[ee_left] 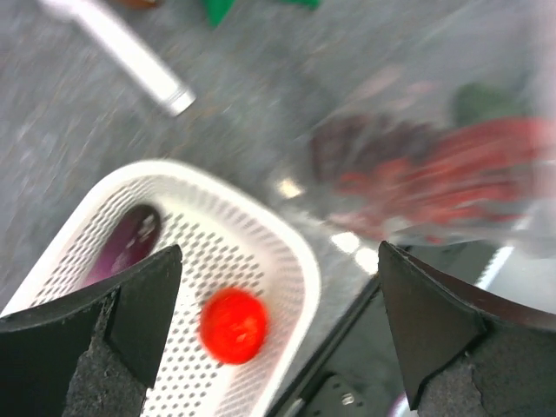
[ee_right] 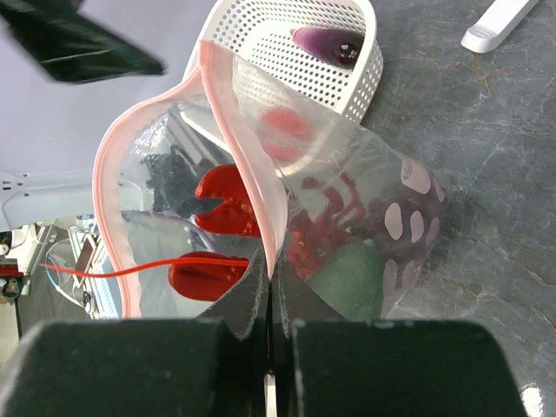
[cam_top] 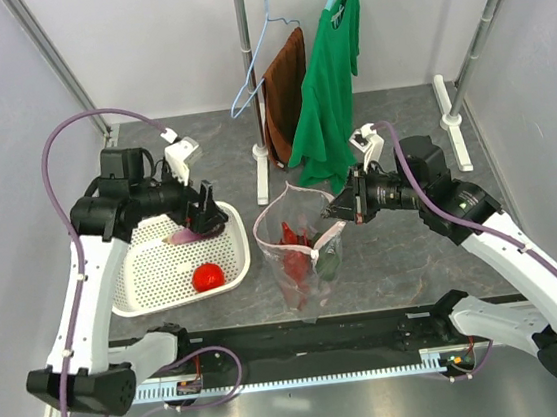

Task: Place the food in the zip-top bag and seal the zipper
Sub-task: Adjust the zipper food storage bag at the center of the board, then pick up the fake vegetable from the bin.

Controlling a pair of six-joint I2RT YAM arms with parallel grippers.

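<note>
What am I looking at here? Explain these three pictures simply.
Two robot arms sit at a table's near edge. One picture looks down from above; the other two come from cameras on each wrist. The right gripper, jaws shut, pinches the bag's pink zipper, holding it open. Inside are a lobster and a green piece. The left gripper, jaws wide and empty, hovers over a white basket holding a tomato and a purple piece. Clothes hang behind.

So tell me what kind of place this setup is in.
Most likely a robot lab test cell rather than a home: plain white walls enclose a grey tabletop, a metal clothes rack holds a green shirt, and toy food sits in a white perforated basket and a clear dotted bag.
</note>
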